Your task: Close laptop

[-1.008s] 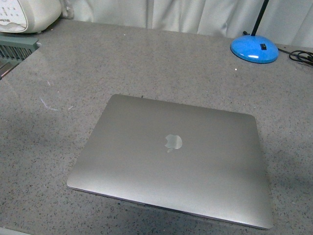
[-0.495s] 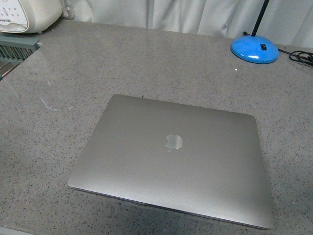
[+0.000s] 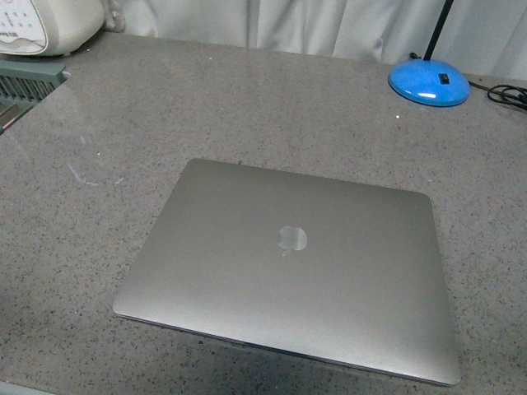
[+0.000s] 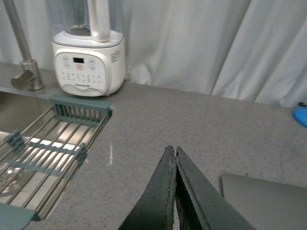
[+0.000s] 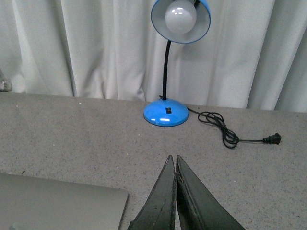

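Note:
The laptop (image 3: 288,267) lies shut and flat on the grey speckled counter, its space-grey lid up with the apple logo showing. Its keys, trackpad and screen are hidden under the lid. Neither arm shows in the front view. My left gripper (image 4: 172,149) is shut and empty above the counter, with a corner of the laptop (image 4: 268,201) beside it. My right gripper (image 5: 173,158) is shut and empty above the counter, with another corner of the laptop (image 5: 57,206) to its side.
A blue desk lamp (image 3: 428,81) stands at the back right, also in the right wrist view (image 5: 166,113), with its black cord (image 5: 230,132) lying loose. A white appliance (image 4: 88,62), a sink with a rack (image 4: 43,153) and a tap (image 4: 24,57) are at the left.

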Controlling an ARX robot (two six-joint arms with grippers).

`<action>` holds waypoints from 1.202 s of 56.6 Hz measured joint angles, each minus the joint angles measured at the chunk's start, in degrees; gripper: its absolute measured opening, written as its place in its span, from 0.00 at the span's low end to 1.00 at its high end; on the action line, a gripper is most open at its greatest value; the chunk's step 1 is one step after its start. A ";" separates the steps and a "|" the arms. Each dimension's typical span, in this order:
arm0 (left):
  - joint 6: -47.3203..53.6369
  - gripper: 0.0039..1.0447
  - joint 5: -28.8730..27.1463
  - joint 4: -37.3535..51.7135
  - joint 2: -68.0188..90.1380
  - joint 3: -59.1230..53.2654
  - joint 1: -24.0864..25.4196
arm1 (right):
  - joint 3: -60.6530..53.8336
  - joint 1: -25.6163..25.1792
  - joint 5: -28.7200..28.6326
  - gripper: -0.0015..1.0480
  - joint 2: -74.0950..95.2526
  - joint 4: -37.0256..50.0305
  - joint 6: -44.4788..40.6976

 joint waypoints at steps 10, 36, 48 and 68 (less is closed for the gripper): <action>0.39 0.04 -2.34 -3.32 -5.31 -1.62 -3.67 | -0.02 -6.16 -6.08 0.01 -6.67 -5.57 -0.15; 0.48 0.04 -2.67 -10.80 -16.63 -4.04 -3.76 | -0.02 -6.60 -6.27 0.01 -17.49 -16.35 -0.17; 0.46 0.04 -2.69 -15.21 -21.14 -4.04 -3.76 | -0.02 -6.62 -6.29 0.01 -20.41 -19.19 -0.17; 0.46 0.04 -2.69 -20.92 -26.82 -4.04 -3.76 | 0.02 -6.62 -6.23 0.01 -31.58 -30.58 -0.20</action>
